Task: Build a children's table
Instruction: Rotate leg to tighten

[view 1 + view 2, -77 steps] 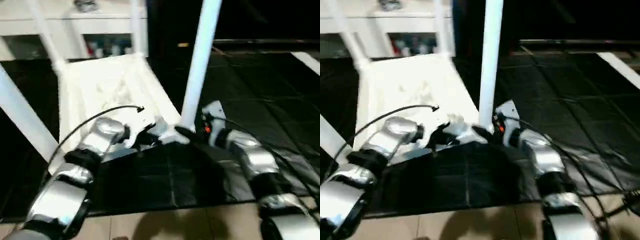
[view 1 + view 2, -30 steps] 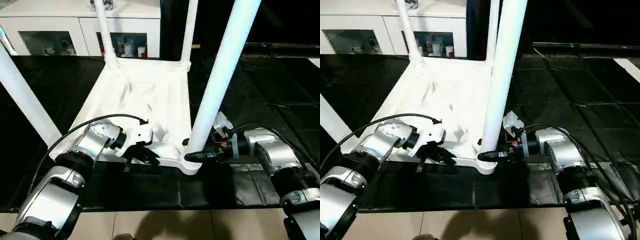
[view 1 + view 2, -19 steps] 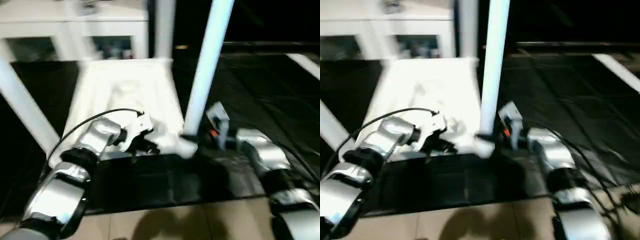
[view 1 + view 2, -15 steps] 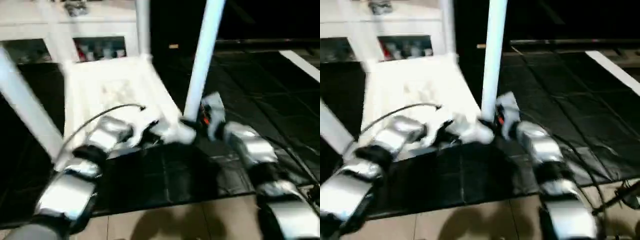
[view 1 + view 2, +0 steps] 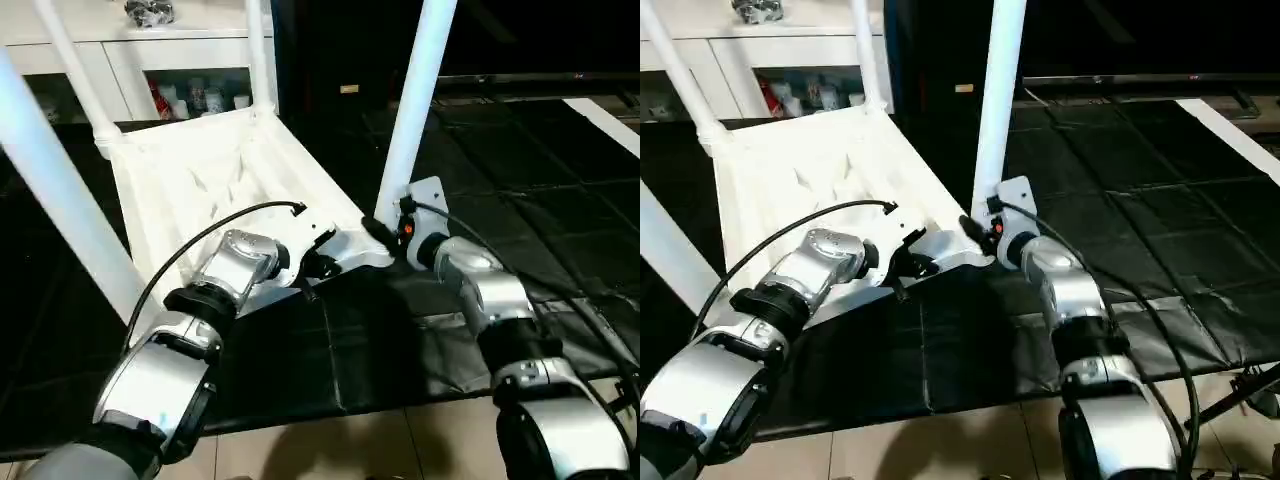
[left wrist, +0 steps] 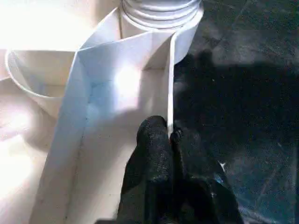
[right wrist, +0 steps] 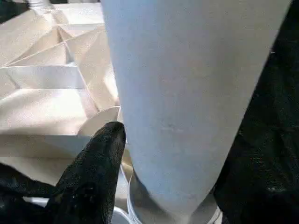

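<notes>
**Robot grips an upturned white table at one corner**

A white plastic children's table (image 5: 215, 175) lies upside down on a black floor mat (image 5: 520, 170), its ribbed underside facing up and its legs rising out of view. It sits skewed, with the near left corner closest to the robot.

The left gripper (image 6: 169, 135) reaches in from the left. Its two black fingers are pressed together on the thin upright rim of the table's near edge, just short of the round corner socket (image 6: 161, 18).

The right gripper (image 5: 975, 232) comes in from the right to the same corner, at the base of the near right leg (image 5: 415, 100). One black finger (image 7: 100, 154) lies against the side of that leg just above the socket. The other finger is hidden behind the leg, so I cannot tell whether the gripper is clamping it.

Behind the table stands a white cabinet (image 5: 170, 60) with glass doors, small objects on its shelves.
</notes>
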Robot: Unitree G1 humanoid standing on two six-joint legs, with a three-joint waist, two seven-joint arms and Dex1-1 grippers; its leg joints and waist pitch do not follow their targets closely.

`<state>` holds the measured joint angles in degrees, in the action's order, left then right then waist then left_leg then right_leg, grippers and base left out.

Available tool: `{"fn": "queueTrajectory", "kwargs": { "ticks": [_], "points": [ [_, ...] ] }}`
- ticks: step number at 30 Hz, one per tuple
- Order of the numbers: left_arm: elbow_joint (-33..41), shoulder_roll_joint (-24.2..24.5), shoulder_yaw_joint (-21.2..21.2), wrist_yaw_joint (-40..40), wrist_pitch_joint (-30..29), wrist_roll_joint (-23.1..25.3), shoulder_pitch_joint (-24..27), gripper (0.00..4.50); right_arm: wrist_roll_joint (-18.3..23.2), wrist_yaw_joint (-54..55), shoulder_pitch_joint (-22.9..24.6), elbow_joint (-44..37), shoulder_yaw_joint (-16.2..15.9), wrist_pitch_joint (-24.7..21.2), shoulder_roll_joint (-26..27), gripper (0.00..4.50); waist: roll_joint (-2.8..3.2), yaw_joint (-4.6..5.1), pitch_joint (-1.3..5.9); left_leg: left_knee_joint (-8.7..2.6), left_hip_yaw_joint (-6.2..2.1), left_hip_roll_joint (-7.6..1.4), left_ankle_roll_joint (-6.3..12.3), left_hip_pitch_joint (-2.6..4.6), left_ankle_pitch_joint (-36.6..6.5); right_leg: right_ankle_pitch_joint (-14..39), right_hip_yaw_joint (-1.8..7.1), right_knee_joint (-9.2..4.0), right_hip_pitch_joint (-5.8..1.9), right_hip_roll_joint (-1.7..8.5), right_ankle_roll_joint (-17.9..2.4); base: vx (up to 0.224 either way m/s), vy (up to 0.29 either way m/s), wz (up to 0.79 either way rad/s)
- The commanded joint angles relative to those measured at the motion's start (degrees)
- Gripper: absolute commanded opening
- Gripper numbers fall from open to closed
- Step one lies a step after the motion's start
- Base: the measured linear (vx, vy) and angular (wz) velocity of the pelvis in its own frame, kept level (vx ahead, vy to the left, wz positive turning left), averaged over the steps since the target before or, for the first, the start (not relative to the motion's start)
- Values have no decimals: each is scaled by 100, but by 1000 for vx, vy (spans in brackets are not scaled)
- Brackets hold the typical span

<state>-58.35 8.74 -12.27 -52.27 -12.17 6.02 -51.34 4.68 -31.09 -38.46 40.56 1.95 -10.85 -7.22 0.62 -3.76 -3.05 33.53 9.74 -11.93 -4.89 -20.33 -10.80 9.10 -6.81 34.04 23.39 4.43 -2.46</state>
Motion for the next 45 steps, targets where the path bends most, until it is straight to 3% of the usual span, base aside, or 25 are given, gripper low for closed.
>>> {"fn": "queueTrajectory", "kwargs": {
  "ticks": [1, 6, 12, 16, 22, 30, 36, 45],
  "points": [
    [449, -74, -11, -243, 368, -163, -109, 0, 174, -824, 236, -83, -470, 3, 135, 321, 7, -72, 430, -319, -16, -98, 510, -11, -736, 1154, 318, -413, -436, 424, -1113, 0, 0, 0],
    [507, 195, -158, -851, 920, -113, 80, 0, 333, -1642, 455, -413, -402, 149, -408, 358, 7, -154, 431, -314, -5, -130, 610, -4, -744, 1027, 324, -394, -433, 421, -1164, 0, 0, 0],
    [717, 557, -406, -2027, 1417, -158, 354, 0, 525, -2963, 607, -659, -418, 294, -1126, 410, 33, -273, 444, -307, -1, -166, 584, 20, -797, 958, 331, -366, -412, 431, -1214, 0, 0, 0],
    [757, 770, -582, -2517, 1620, -101, 430, 0, 670, -3757, 643, -819, -572, 40, -1486, 445, 40, -403, 442, -306, 0, -186, 569, 36, -789, 898, 340, -343, -388, 433, -1227, 0, 0, 0],
    [949, 970, -706, -3251, 1873, -161, 570, 0, 778, -4930, 630, -891, -928, -71, -1831, 445, 10, -462, 434, -313, -7, -185, 501, 25, -851, 1201, 330, -363, -387, 452, -1123, 0, 0, 0],
    [993, 1024, -798, -3507, 1966, -157, 584, 0, 784, -5219, 479, -659, -1009, -78, -1822, 388, 9, -527, 442, -308, -5, -190, 435, 34, -793, 1322, 333, -368, -364, 456, -1067, 0, 0, 0],
    [1003, 1030, -802, -3537, 1989, -132, 598, 0, 841, -5424, 433, -622, -1057, -213, -1803, 326, 13, -534, 449, -302, -9, -184, 454, 20, -736, 1296, 327, -359, -372, 450, -1033, 0, 0, 0],
    [986, 1037, -819, -3540, 2007, -118, 608, 0, 869, -5487, 464, -646, -1070, -256, -1794, 269, 3, -530, 452, -297, -5, -174, 437, 20, -725, 1351, 321, -368, -373, 441, -995, 0, 0, 0]
  ]
}}
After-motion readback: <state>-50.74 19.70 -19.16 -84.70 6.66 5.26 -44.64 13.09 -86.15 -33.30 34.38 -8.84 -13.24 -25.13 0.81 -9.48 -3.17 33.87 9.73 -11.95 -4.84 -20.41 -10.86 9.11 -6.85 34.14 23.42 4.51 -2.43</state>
